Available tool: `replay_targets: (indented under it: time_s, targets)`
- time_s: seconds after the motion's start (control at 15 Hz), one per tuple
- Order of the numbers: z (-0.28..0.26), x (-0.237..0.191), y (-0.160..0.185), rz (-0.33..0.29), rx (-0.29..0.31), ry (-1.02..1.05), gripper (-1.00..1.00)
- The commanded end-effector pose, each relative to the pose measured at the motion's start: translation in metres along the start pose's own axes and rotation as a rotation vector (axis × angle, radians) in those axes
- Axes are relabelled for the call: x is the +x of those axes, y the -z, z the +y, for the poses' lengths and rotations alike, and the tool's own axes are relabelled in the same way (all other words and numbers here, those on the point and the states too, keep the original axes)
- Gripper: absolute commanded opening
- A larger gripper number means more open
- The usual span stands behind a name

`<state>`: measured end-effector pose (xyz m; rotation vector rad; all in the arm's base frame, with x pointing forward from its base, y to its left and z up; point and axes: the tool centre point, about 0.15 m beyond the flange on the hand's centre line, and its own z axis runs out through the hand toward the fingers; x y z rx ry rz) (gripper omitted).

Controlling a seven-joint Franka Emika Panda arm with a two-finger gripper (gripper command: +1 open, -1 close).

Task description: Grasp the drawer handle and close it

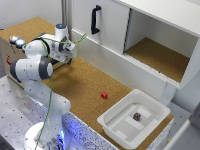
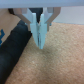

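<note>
Gripper (image 2: pixel 40 37) with fingers pressed together (nothing held), above cork surface (image 2: pixel 60 60), beside brown box (image 1: pixel 6 52)

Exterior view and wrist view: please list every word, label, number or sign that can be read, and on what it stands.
None can be read in either view.
The brown box carries a small red mark at the exterior view's left edge, too blurred to read.

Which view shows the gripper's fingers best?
Wrist view: the gripper sits close up, fingers pressed together with nothing between them, above the cork surface. The exterior view shows the arm, but the fingers there are too small to make out.
</note>
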<state>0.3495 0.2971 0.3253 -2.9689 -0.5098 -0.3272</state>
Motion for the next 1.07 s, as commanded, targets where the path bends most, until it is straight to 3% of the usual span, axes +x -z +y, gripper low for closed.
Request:
replay_targets:
  time_s: [0.0,0.27,0.33,0.67,1.0]
  targets:
    - [-0.045,0.025,-0.005,-0.030,-0.030,0.053,-1.00]
    - [-0.026,0.015,0.026,-0.039,-0.058,0.019,-1.00]
    - [-0.024,0.013,0.037,-0.036,-0.087,0.018,1.00]
    - [-0.018,0.013,0.088,0.014,-0.172,0.017,1.00]
    - [-0.002,0.008,0.098,0.011,-0.158,-0.012,1.00]
